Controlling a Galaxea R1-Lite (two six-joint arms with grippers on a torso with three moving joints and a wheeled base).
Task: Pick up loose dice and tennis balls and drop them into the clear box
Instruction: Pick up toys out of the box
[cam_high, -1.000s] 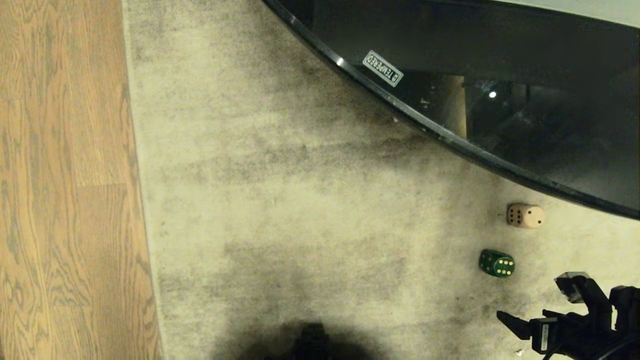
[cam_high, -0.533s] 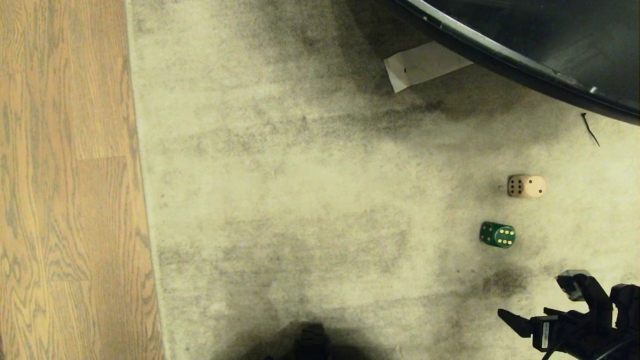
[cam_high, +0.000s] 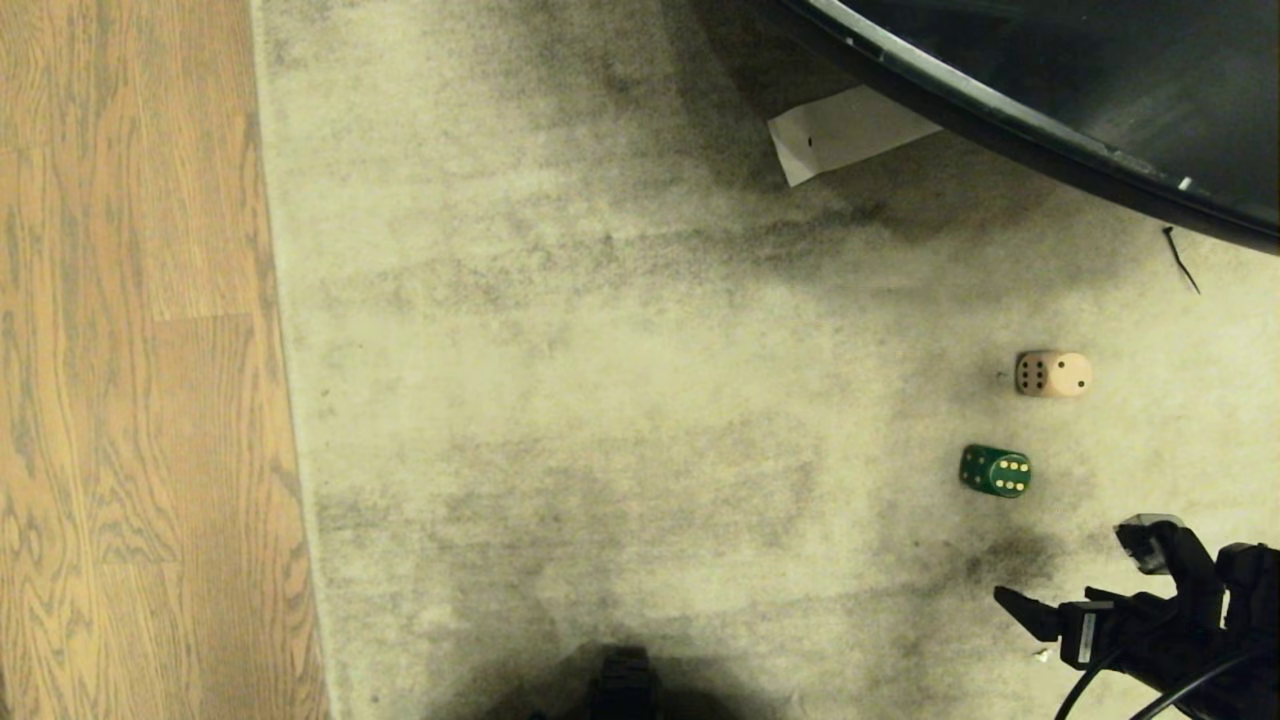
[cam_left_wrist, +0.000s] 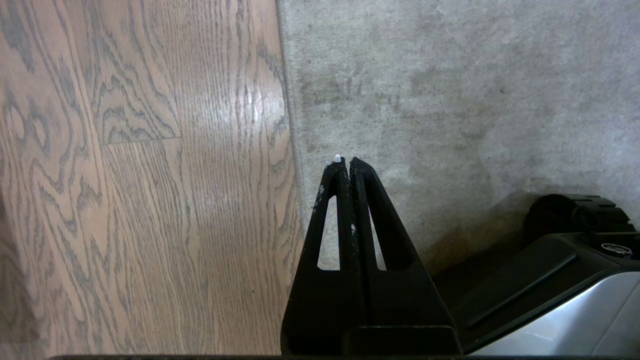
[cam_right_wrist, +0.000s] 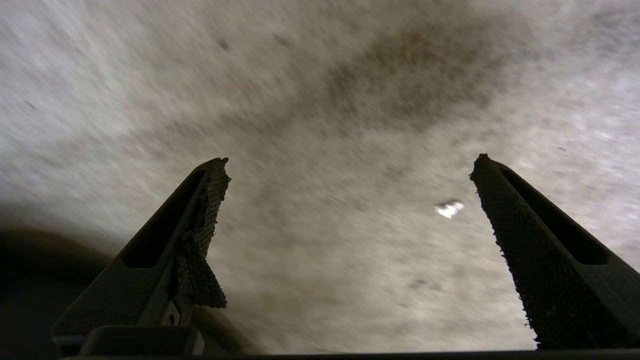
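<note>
Head view, stained carpet (cam_high: 600, 350), wood floor (cam_high: 130, 400)

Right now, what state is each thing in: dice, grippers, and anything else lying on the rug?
cream die: loose on the rug, untouched.
green die: loose on the rug, nearer the right gripper.
right gripper: fingers wide open, empty, short of the green die.
left gripper: fingers shut, empty, over the rug's edge.
paper sheet: flat, partly under the dark glass table.

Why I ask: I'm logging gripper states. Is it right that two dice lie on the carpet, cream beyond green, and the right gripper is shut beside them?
Not quite: the right gripper is open, empty, as the right wrist view shows. The cream die and green die do lie on the carpet.
</note>
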